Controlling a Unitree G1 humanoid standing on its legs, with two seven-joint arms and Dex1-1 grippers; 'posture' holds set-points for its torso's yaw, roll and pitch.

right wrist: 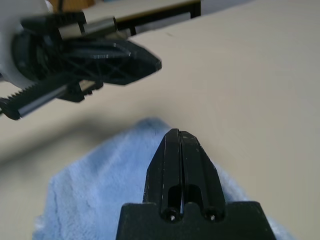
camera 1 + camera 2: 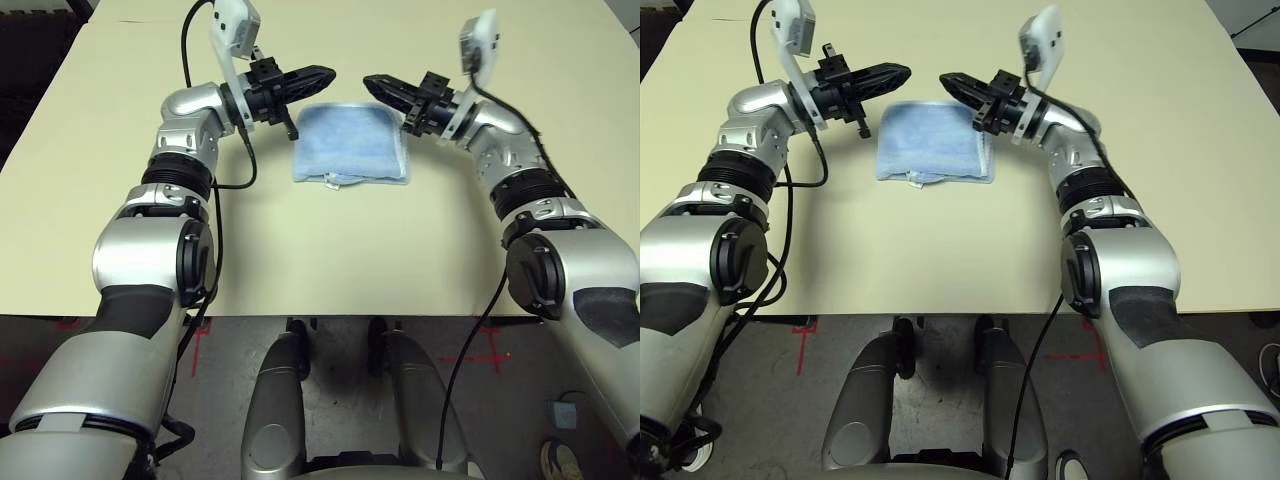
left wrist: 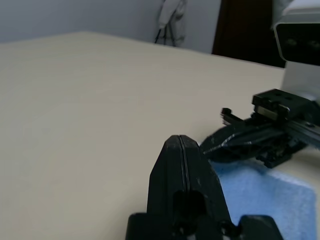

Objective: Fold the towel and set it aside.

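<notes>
**A:** so where was the towel (image 2: 350, 157) at this point? looked folded to me.

**B:** yeah, it lay on the worktop (image 2: 120, 150) as a small blue pad, layers stacked, a bit of white tag poking out at the near edge. It sat right between the two arms, a little below and to the near side of their tips.

**A:** and the tools?

**B:** left tool (image 2: 318, 75) was fully closed with nothing in it, and the right tool (image 2: 379, 84) was the same, fingers pressed flat together and empty. Both hung above the far corners of the towel, tips pointing at each other with a gap between.

**A:** so just the "set aside" bit was left?

**B:** that was my read. The risk I saw: it's soft and floppy, so a pinch on only the top layer would've peeled the fold open on the lift. Shoving it sideways with closed fingers could've bunched it or dragged the layers apart too. And with those tips facing each other that near, going in together could've knocked them together.
</notes>
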